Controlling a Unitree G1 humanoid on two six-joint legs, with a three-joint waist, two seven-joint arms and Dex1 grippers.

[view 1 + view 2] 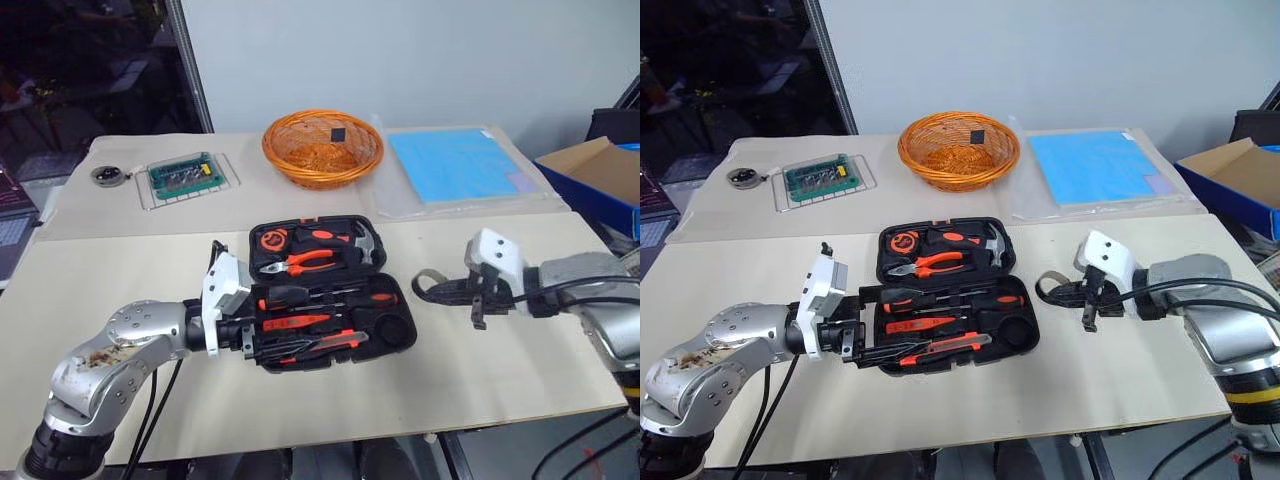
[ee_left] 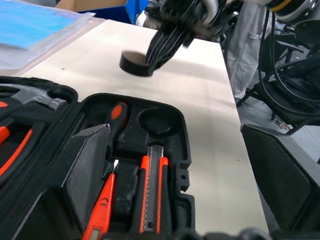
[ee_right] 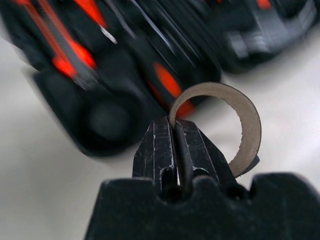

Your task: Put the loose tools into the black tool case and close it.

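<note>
Right hand [image 3: 176, 145] pinching probable tape roll [image 3: 245, 120]

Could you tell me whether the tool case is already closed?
No, the black tool case lies open, its tools showing in both halves.

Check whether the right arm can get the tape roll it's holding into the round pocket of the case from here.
Probably yes. The right gripper is shut on the tape roll, beside the black tool case, and the round pocket at that near corner looks unoccupied, with nothing between them.

The black tool case [image 1: 330, 290] lies open on the table, orange-and-black tools [image 1: 310, 262] seated in its slots.
</note>
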